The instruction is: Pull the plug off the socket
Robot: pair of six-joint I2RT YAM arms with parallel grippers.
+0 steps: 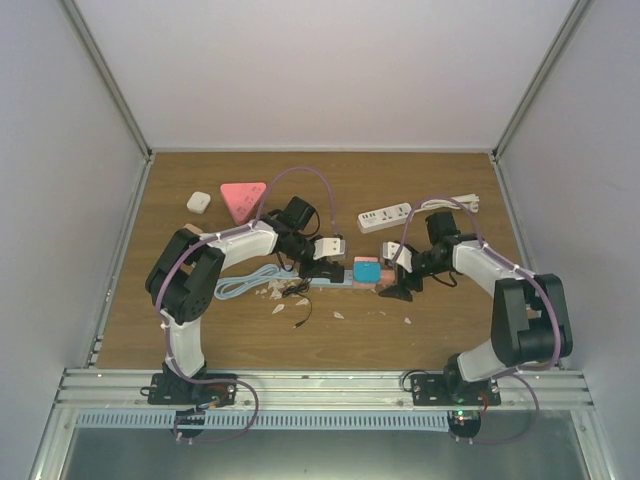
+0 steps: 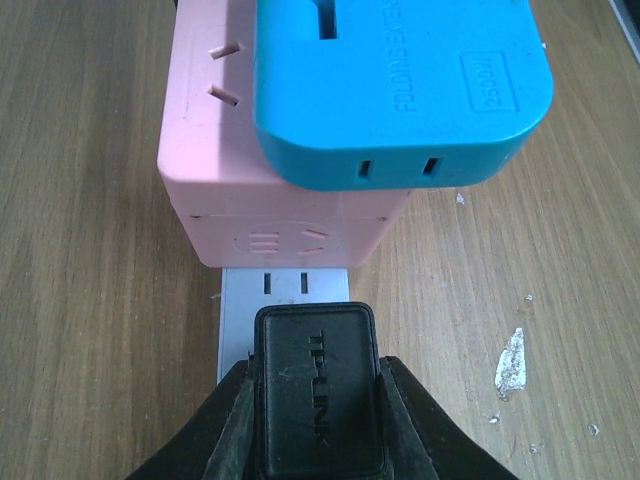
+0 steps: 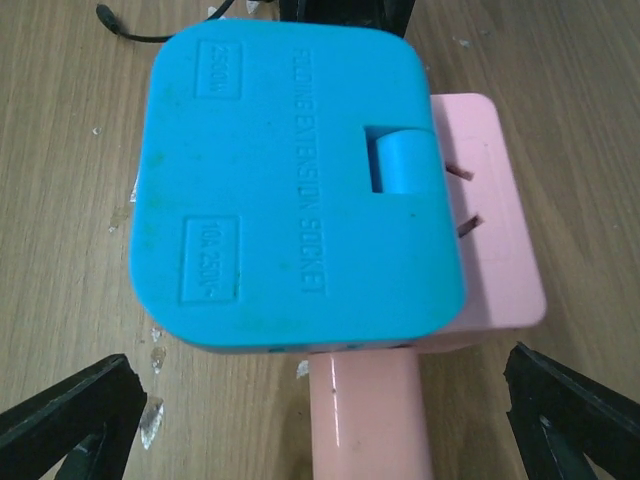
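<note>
Grip set for the pull.
Left tool [image 2: 318, 440] clenches the black plug [image 2: 318, 370] in the light-blue strip [image 2: 285, 290]; right tool [image 3: 320, 420] gapes astride the pink adapter [image 3: 490, 260], probably to steady it.

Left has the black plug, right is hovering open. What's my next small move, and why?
Probably close the right gripper on the pink stem to brace the assembly. Its fingers stand open on either side of the stem, touching nothing, while the left gripper clamps the black plug. Pulling unbraced would likely drag everything along.
</note>
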